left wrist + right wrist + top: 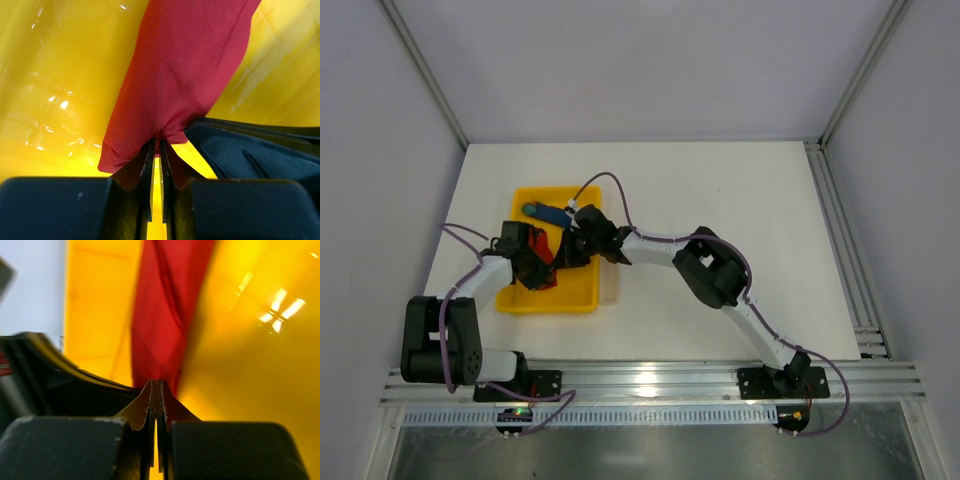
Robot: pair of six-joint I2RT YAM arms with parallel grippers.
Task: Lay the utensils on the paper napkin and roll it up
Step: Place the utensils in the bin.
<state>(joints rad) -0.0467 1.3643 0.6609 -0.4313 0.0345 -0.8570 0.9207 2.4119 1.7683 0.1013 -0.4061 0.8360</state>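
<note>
The paper napkin (180, 75) stretched as a narrow red strip inside the yellow tray (570, 292), its long axis running between the arms. The left gripper (156, 150) pinched one end, and the right gripper (157, 386) was right beside it at the same end.

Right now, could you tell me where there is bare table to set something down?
The widest bare table lies right of the yellow tray, past the right arm, up to the rails. Another strip runs between tray and back wall. The tray is crowded: the left arm meets it over the red napkin, by the blue stick.
</note>
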